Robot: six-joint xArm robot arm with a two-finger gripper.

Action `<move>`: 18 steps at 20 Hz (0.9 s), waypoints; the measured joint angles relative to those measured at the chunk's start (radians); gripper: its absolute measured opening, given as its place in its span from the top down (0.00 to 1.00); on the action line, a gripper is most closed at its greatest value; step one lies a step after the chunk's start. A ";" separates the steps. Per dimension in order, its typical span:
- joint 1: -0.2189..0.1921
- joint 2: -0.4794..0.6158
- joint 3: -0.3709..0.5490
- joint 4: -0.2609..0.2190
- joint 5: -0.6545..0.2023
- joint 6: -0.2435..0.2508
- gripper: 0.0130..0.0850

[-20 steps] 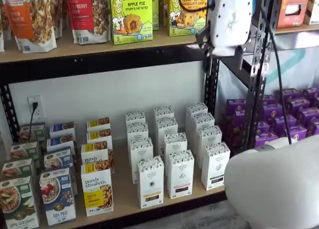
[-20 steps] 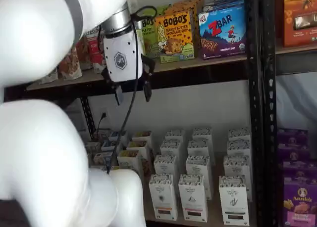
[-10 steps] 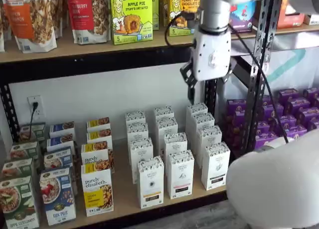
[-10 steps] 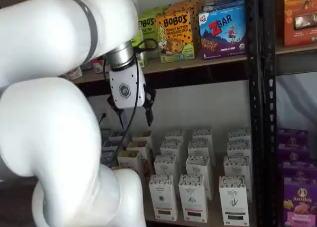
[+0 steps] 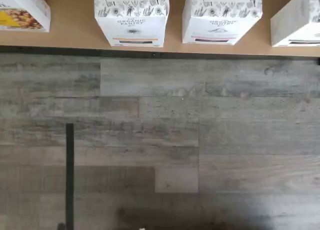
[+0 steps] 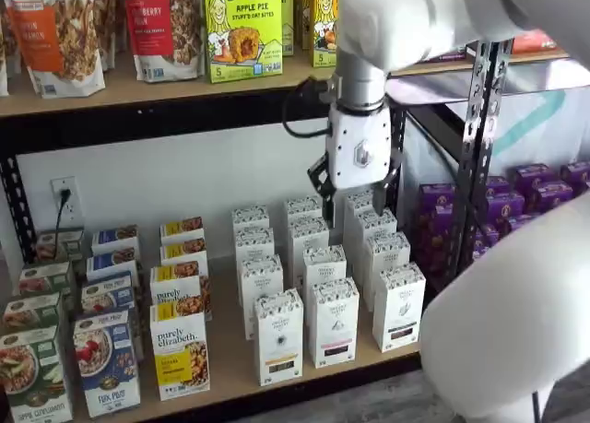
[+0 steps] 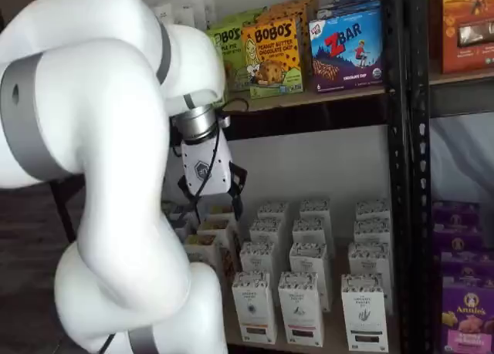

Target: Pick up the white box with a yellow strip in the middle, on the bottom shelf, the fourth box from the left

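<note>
While the pincer (image 6: pixel 356 194) hung spread and empty over the floor in front of the bottom shelf (image 6: pixel 226 372), its two black fingers (image 6: pixel 322 187) stood plainly apart with nothing between them. In the other shelf view it hung in front of the shelves, over the floor. Beneath it lay the bare wooden floor. The white box (image 6: pixel 277 336) waited at the near edge of the board, the leftmost of the front white cartons, just right of the purely elizabeth box (image 6: pixel 179 352). From the wrist it showed (image 5: pixel 131 15) with its yellow-orange strip, beside a like carton with a reddish strip (image 5: pixel 221 14). I judged the approach only begun: the arm would need to come nearer and lower, then straddle that box.
</note>
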 joint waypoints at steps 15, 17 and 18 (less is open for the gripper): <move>-0.002 0.346 -0.067 -0.036 -0.325 0.032 0.00; -0.001 0.373 -0.063 -0.017 -0.369 0.021 0.00; 0.001 0.392 -0.061 -0.010 -0.395 0.018 0.00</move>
